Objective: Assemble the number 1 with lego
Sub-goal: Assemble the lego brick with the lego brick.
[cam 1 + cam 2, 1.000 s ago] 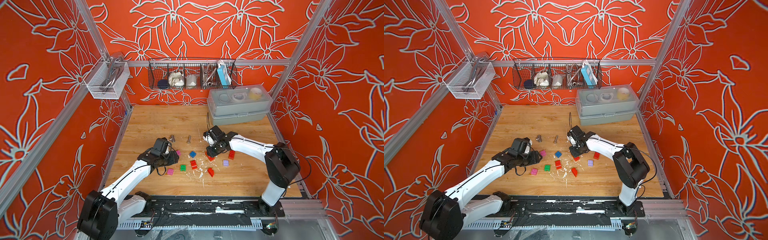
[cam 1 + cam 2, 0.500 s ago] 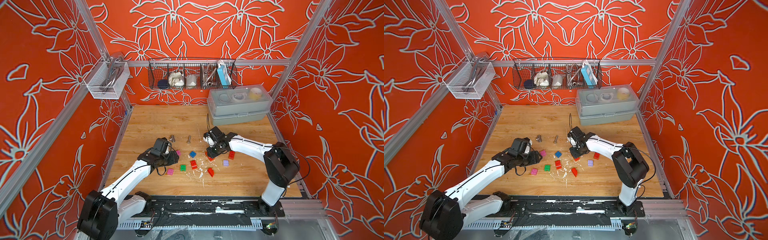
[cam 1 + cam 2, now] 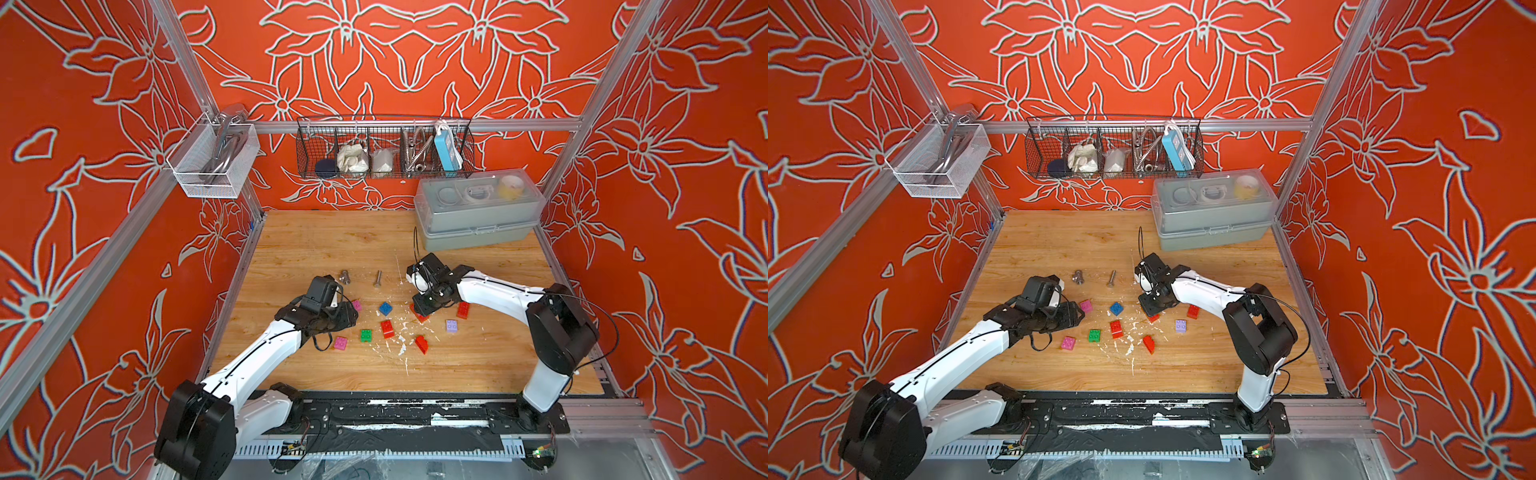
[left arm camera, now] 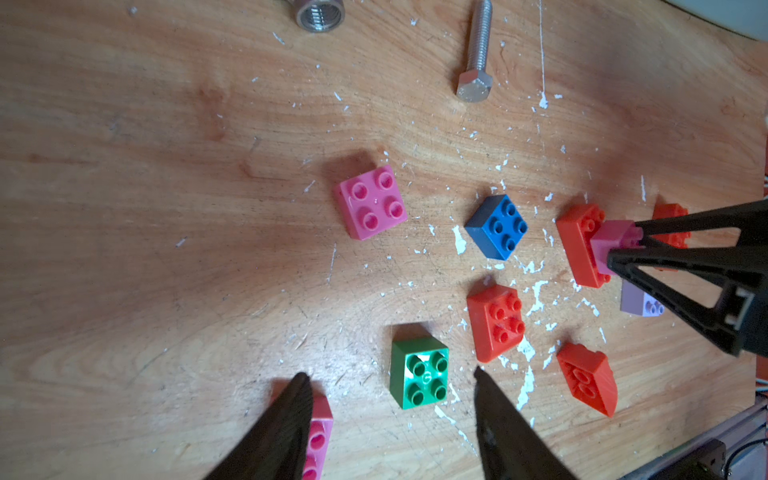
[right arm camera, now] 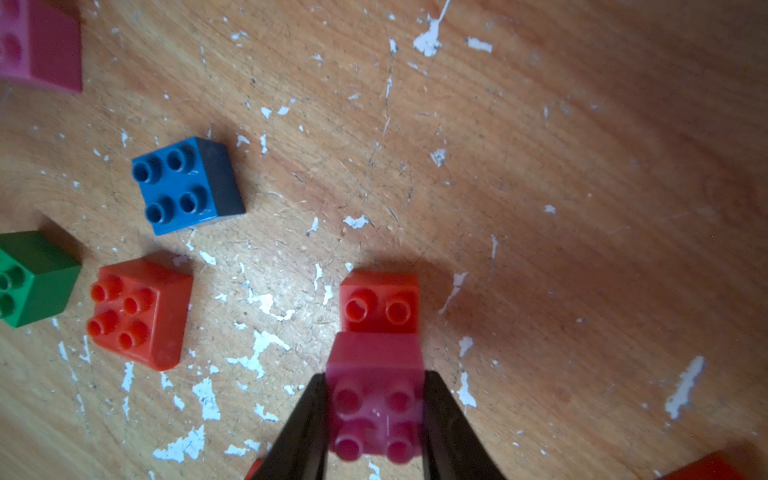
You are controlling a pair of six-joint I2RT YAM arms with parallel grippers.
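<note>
My right gripper (image 5: 375, 376) is shut on a pink brick (image 5: 376, 399) that sits on one end of a long red brick (image 5: 378, 303) lying on the table; in a top view the gripper (image 3: 422, 309) covers them. My left gripper (image 4: 390, 373) is open and holds nothing. A green brick (image 4: 419, 374) lies just beyond its tips, and a second pink brick (image 4: 322, 432) lies under one finger. Loose on the wood are a third pink brick (image 4: 371, 202), a blue one (image 4: 496, 227), two red ones (image 4: 494, 322) (image 4: 586, 380) and a lilac one (image 4: 642, 305).
A grey bolt and a grey threaded fitting lie behind the bricks. Another red brick (image 3: 463, 309) lies beside my right arm. A grey lidded box (image 3: 478, 220) stands at the back right, under a wire basket (image 3: 384, 147) on the wall. White flecks mark the wood.
</note>
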